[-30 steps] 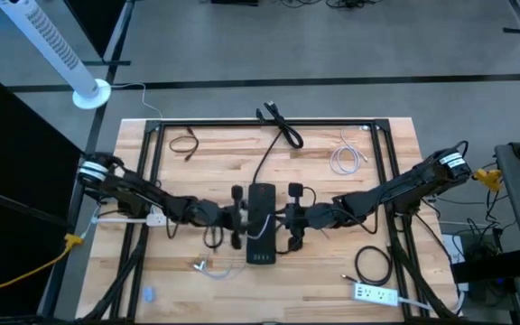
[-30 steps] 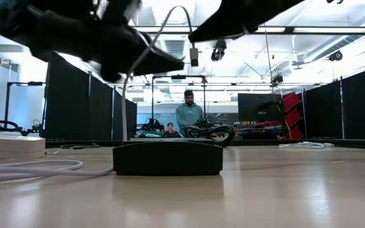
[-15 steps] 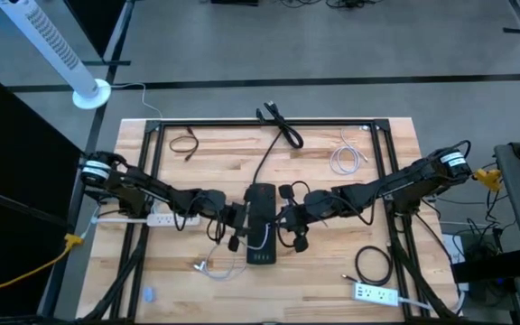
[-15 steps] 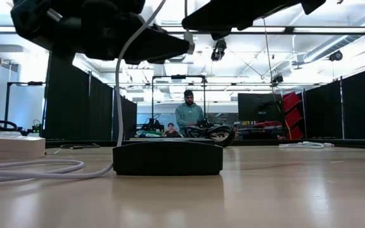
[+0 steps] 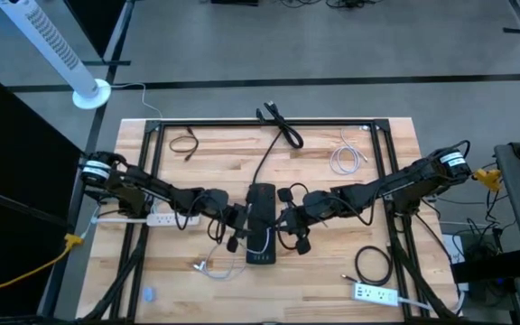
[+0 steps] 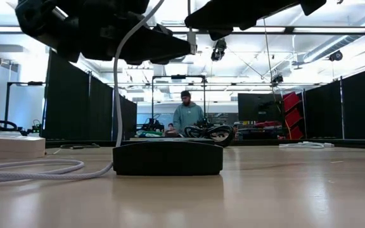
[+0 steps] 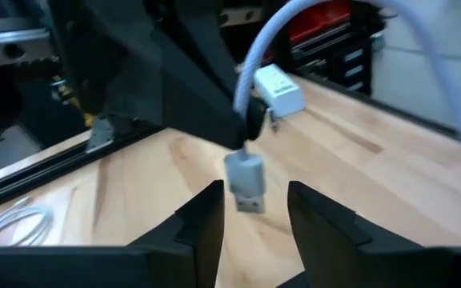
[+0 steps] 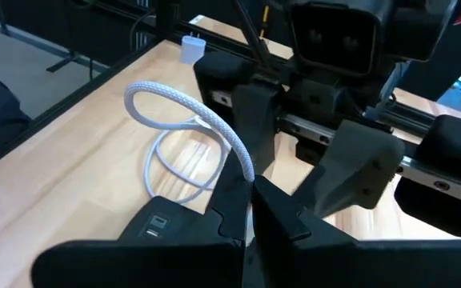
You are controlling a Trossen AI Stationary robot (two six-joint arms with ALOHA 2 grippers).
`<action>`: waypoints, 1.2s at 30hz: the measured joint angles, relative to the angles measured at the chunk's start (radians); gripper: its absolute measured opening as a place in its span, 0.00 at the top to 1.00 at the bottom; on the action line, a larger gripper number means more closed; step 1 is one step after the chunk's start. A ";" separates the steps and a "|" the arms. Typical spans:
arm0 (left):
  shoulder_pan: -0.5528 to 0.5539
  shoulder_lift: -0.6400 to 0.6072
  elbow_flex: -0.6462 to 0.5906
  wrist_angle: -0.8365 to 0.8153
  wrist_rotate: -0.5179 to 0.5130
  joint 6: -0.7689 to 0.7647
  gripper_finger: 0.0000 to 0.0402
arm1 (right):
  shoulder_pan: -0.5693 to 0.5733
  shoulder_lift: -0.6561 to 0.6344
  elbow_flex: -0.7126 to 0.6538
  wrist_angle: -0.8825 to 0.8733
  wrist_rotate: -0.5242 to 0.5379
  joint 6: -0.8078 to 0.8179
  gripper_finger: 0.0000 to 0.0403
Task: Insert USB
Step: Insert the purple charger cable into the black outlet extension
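Here the fingers (image 8: 232, 200) of the right gripper (image 5: 287, 227) are closed narrow on the white cable (image 8: 184, 106), just above its USB plug (image 7: 246, 178). The plug hangs down from them with its metal end pointing to the worktop (image 5: 332, 280); it touches nothing below. The left gripper (image 5: 234, 232) faces the right one from the other side. Its fingers (image 7: 202, 216) stand apart with a clear gap, and in the left wrist view the plug shows in this gap, a little beyond the tips. I cannot tell if they touch it.

Both grippers are above the black hub (image 5: 260, 236), which lies flat near the middle of the worktop, between the two arms. In the right wrist view its ports show on the top face, below and beside the held cable. The plug is in the air above the hub, not in a port.

From the right fingers the cable makes a loop, goes down beside the hub and lies in curves on the wood on the left arm's side. A white power strip (image 5: 375, 293) lies near the front edge on the right arm's side, well apart from the hub. In the low view a person (image 6: 185, 117) stands far behind the worktop.
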 joint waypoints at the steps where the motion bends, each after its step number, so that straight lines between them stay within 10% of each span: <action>1: 0.004 0.001 0.003 0.000 0.011 -0.006 0.70 | 0.000 0.000 0.000 0.000 0.000 0.000 1.00; 36: 0.024 0.005 0.017 -0.030 0.049 -0.012 0.94 | -0.004 0.000 0.000 0.000 0.001 0.012 1.00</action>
